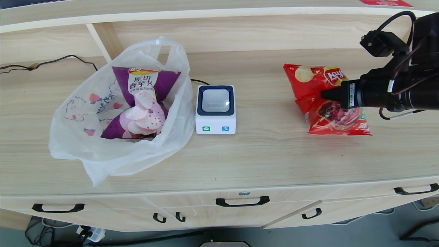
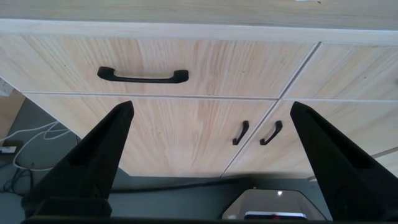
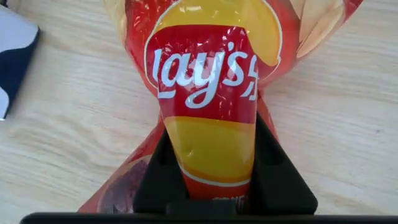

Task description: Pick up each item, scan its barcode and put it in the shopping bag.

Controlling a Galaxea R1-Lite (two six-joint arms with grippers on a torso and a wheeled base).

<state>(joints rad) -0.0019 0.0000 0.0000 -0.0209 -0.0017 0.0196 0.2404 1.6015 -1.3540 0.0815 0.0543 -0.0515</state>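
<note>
A red chip bag [image 1: 327, 99] lies on the right side of the wooden counter, and my right gripper [image 1: 325, 94] is shut on its middle. In the right wrist view the bag [image 3: 214, 81] is pinched into a ridge between the black fingers [image 3: 273, 168]. A white plastic shopping bag [image 1: 85, 130] sits open at the left with a purple chip bag [image 1: 142, 103] inside. The white barcode scanner [image 1: 216, 109] stands between the two bags. My left gripper [image 2: 211, 155] hangs open in front of the counter, facing the cabinet doors.
Drawers with black handles [image 1: 242, 201] run along the counter's front. A black cable [image 1: 51, 62] trails along the back left. A raised wooden shelf [image 1: 219, 17] borders the back. Bare counter lies between the scanner and the red bag.
</note>
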